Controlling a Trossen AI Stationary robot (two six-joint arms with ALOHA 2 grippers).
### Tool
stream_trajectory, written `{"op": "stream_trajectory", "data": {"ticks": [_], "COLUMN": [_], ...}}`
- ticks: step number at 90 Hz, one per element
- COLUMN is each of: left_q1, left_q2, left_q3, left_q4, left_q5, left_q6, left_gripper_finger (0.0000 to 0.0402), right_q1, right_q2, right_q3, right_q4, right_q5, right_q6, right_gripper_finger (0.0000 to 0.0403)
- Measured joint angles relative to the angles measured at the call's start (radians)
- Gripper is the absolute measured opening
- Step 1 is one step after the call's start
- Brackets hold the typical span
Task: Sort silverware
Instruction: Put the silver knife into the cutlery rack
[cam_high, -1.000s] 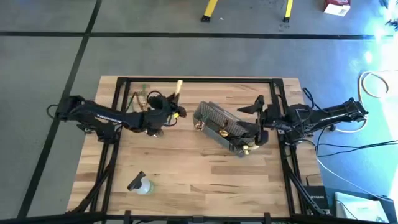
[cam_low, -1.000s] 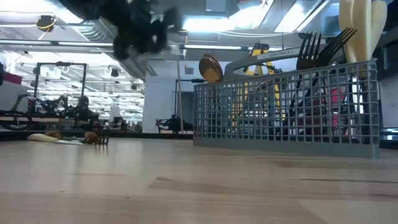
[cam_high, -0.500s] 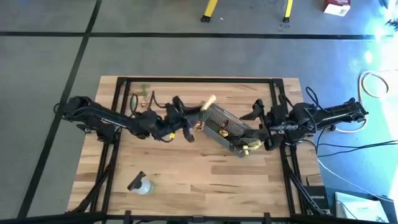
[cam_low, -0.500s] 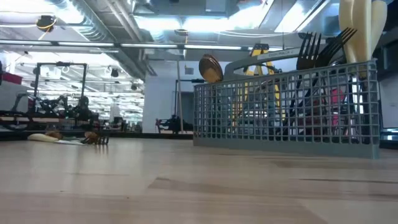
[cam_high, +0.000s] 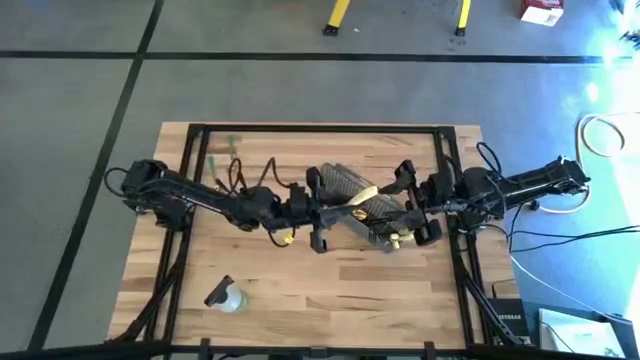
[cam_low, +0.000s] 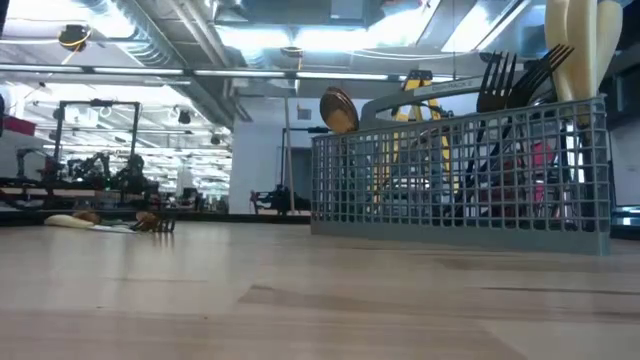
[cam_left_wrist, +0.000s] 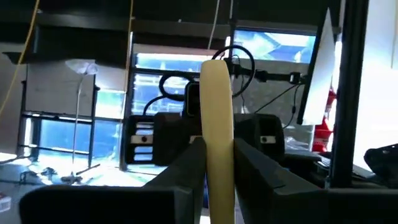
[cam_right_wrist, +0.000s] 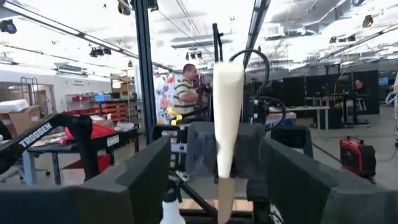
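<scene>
A grey wire-mesh basket (cam_high: 362, 205) stands mid-table, holding black forks (cam_low: 510, 75), a gold spoon (cam_low: 338, 108) and a tall pale utensil (cam_low: 580, 40). My left gripper (cam_high: 335, 205) reaches in from the left to the basket's left end, shut on a pale tan utensil (cam_high: 358, 192) that lies over the basket. My right gripper (cam_high: 410, 200) is open at the basket's right end, and a pale utensil (cam_right_wrist: 227, 118) shows between its spread fingers without touching them. More silverware (cam_high: 235, 165) lies on the table at the far left, also seen in the low view (cam_low: 150, 222). My left gripper (cam_left_wrist: 216, 180) pinches the pale tan utensil by its lower part (cam_left_wrist: 217, 155) between its two fingers. The fingers come roughly level from the table's left. The utensil sticks out past the fingertips along the fingers, its rounded end (cam_left_wrist: 216, 68) free. Whether it touches the basket cannot be told.
A small clear bottle (cam_high: 225, 298) lies near the table's front left. A green utensil (cam_high: 232, 143) lies near the far edge. Bare wood stretches along the near side. A person (cam_right_wrist: 185, 93) stands in the room beyond the table.
My left gripper has gone from the far-left part of the table toward the right edge, up to the basket, carrying the pale tan utensil. The utensil has turned from pointing at the far edge to pointing right, over the basket.
</scene>
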Motion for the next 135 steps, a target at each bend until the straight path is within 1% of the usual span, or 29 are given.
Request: {"op": "stream_trajectory", "data": {"ticks": [25,39,54,69,93,114,124,135], "left_q1": [-0.003,-0.003,-0.003,-0.003,-0.003,-0.003,-0.003,-0.003], "left_q2": [0.000,0.000,0.000,0.000,0.000,0.000,0.000,0.000], "left_q3": [0.007,0.007,0.006,0.006,0.006,0.006,0.006,0.006], "left_q4": [-0.001,0.000,-0.001,-0.009,-0.025,-0.032,-0.036,-0.038], "left_q5": [0.015,0.015,0.015,0.014,0.012,0.011,0.006,0.000], "left_q6": [0.000,0.002,0.003,0.005,0.018,0.023,0.038,0.045], "left_gripper_finger": [0.0054,0.0054,0.0054,0.0054,0.0054,0.0054,0.0054,0.0054], "right_q1": [0.000,-0.001,-0.022,-0.021,-0.021,-0.020,-0.020,-0.020], "right_q2": [0.040,0.066,0.106,0.159,0.233,0.248,0.245,0.245], "right_q3": [0.000,0.000,0.023,0.077,0.146,0.158,0.158,0.158], "right_q4": [0.075,0.115,0.113,0.113,0.102,0.101,0.105,0.082], "right_q5": [0.002,0.048,0.051,0.054,0.029,0.037,0.037,0.037], "right_q6": [-0.009,-0.019,-0.018,-0.038,-0.043,-0.041,-0.037,-0.026], "right_gripper_finger": [0.0230,0.0230,0.0230,0.0230,0.0230,0.0229,0.0215,0.0179]}}
